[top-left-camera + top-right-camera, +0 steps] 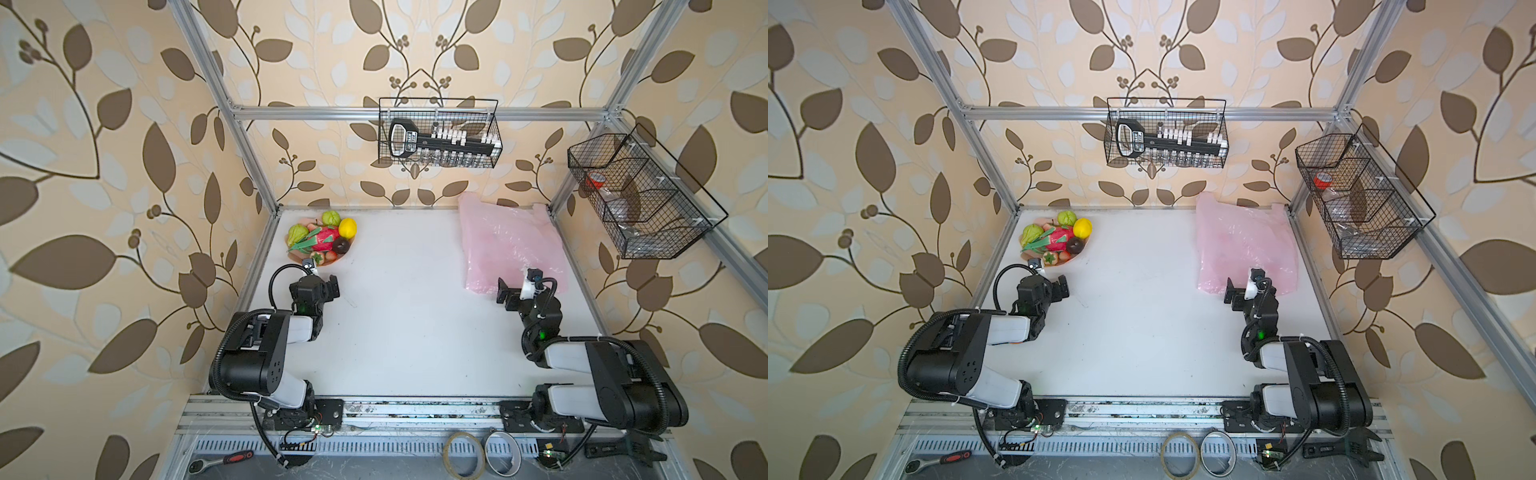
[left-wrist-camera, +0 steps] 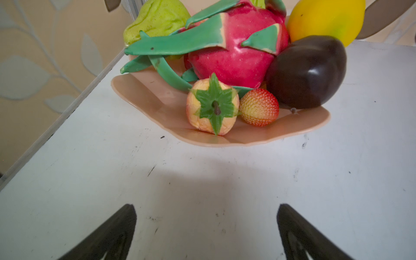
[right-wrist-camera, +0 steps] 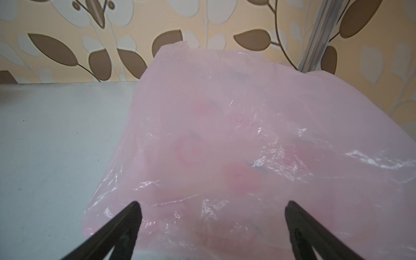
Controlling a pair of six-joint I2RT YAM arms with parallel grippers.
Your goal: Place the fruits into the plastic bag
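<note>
Nearest us, the left gripper hovers over the white table. Its fingers are spread wide with nothing between them, and it is aimed at the peach dish in the far left corner. The right gripper is just as wide apart and empty, poised at the near edge of the plastic bag. It hovers clear of the film.

On the dish's near rim we see a small orange fruit, its green calyx and stem facing the left gripper. A strawberry sits beside it. Behind them the dragon fruit lies on its side, with its long green scales sweeping toward the table's left edge. The dark purple fruit rests against its right. Farthest back sit the lemon and two lumpy green fruits.

The bag lies flat on the table's right side. Its long axis runs near to far, and its two far corners are turned up against the back wall.
</note>
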